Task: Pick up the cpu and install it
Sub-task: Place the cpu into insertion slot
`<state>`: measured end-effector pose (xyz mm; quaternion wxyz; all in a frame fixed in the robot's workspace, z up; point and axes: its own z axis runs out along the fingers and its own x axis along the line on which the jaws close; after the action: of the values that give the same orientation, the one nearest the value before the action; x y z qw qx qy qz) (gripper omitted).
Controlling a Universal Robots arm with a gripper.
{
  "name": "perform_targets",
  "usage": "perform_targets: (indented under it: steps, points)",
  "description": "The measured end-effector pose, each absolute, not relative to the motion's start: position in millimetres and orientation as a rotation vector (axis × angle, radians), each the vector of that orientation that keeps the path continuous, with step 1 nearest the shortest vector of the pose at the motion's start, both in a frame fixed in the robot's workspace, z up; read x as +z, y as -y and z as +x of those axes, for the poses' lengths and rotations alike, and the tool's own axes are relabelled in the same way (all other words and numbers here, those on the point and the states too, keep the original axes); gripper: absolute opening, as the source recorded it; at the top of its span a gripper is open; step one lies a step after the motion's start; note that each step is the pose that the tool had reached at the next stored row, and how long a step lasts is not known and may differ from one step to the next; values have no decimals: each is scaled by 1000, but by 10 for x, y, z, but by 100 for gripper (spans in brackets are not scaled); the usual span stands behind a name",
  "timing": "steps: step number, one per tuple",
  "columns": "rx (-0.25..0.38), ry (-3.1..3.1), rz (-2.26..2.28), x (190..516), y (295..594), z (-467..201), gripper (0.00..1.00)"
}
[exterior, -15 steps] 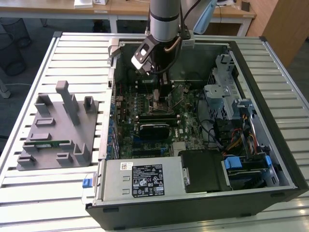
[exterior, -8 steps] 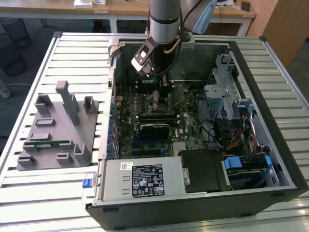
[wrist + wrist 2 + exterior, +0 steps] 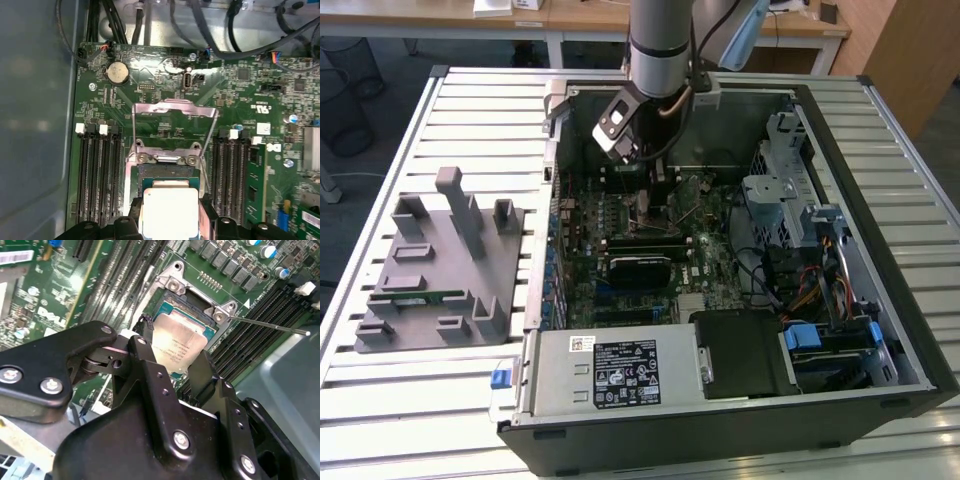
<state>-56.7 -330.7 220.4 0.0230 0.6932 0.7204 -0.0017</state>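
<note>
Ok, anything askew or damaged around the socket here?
Nothing stands out. The cpu sits square in the pincer over the socket, whose load plate stands flipped open, as fitting a chip requires. No damage or spill shows.

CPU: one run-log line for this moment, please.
gripper: shut on cpu | cpu: over open socket | load plate: raised
</note>
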Motion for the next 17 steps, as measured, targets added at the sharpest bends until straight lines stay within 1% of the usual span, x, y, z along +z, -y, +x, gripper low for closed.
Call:
perform_targets:
  steps: [17]
  points:
    - [-7, -2207, 2173, 2034, 3284, -554, 53]
